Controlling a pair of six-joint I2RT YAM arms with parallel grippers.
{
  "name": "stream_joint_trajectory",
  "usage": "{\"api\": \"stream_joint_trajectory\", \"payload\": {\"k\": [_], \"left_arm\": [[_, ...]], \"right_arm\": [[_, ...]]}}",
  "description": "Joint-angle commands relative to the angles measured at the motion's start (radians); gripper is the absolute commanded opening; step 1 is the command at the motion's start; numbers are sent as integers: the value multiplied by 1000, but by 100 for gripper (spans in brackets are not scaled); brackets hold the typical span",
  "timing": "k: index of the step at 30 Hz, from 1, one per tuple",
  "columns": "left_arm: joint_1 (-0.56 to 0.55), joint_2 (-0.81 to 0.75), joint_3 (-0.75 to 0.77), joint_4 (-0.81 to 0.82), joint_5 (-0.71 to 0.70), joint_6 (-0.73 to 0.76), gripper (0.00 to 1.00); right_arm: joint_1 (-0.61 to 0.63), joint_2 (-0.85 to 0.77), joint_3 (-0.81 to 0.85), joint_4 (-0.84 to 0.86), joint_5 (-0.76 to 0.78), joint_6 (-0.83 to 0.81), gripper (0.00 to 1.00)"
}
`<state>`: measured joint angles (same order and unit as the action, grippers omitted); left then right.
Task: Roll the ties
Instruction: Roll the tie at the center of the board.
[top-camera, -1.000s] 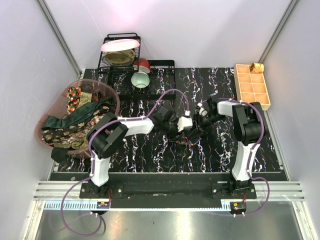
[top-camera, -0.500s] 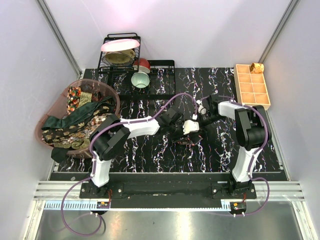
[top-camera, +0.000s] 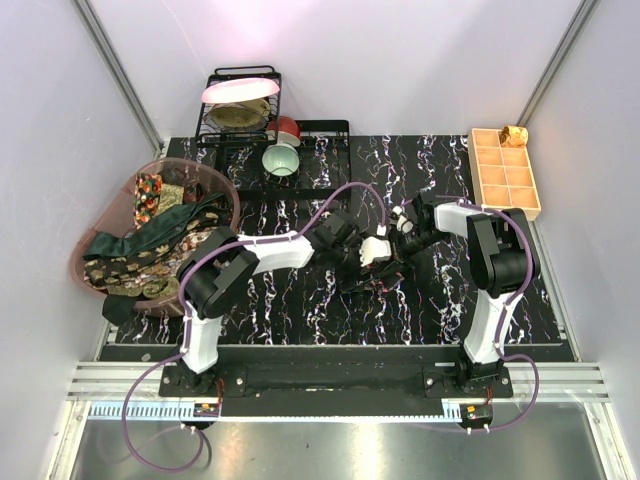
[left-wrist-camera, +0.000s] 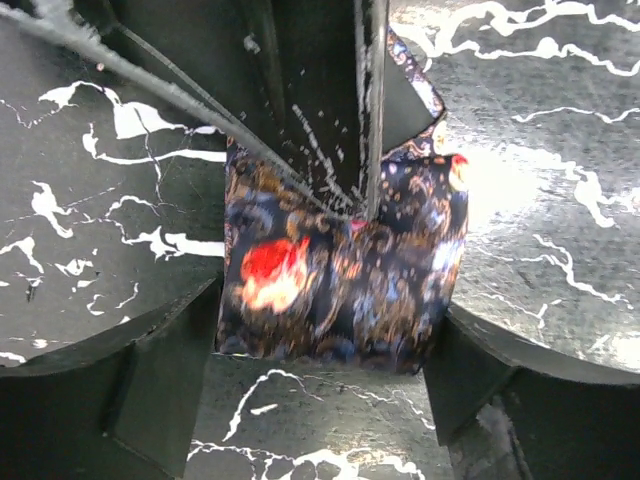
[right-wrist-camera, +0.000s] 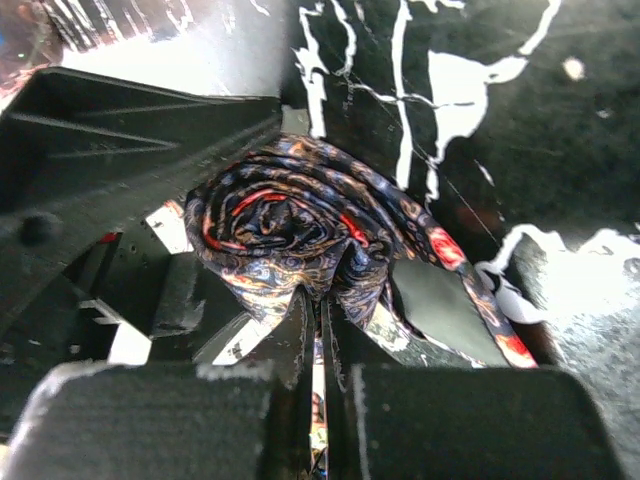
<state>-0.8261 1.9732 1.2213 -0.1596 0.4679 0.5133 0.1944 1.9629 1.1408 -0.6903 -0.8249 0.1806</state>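
A dark tie with red and gold paisley lies rolled into a coil on the black marbled mat, between my two grippers. In the right wrist view its spiral faces the camera, and my right gripper is shut on the coil's near edge, with fabric pinched between the fingers. A loose tail trails off to the right. In the left wrist view the roll shows side-on. My left gripper is open, one finger on each side of the roll's near end. The right gripper's dark fingers come down onto the roll from above.
A pink basket at the left holds several more ties. A dish rack and a green bowl stand at the back. A tan gridded tray at the back right has a small roll in its corner.
My left gripper has opened and now straddles the roll. My right gripper has shut on the roll's edge. Both wrists shifted slightly at the mat's centre.
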Motion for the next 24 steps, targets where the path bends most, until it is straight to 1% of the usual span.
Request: {"api": "stream_joint_trajectory", "payload": {"k": [1,3,4,8,16,21,24], "left_arm": [[10,-50,-19,51,136,-38,87],[10,-47,-16,63,155,-41,90],[12,-45,-17,75,159,-45,93],[12,-33,-11,97,172,-45,99],[12,12,14,123,190,-29,98],[10,35,27,134,207,-13,93],[7,38,30,134,209,11,88]], "right_arm": [[13,48,-9,-8,270,-49,0],[11,54,-7,-15,285,-52,0],[11,56,-4,-18,293,-53,0],[11,65,2,-28,326,-55,0],[11,86,22,-46,349,-52,0],[11,105,39,-58,352,-52,0],[11,114,50,-61,351,-53,0]]}}
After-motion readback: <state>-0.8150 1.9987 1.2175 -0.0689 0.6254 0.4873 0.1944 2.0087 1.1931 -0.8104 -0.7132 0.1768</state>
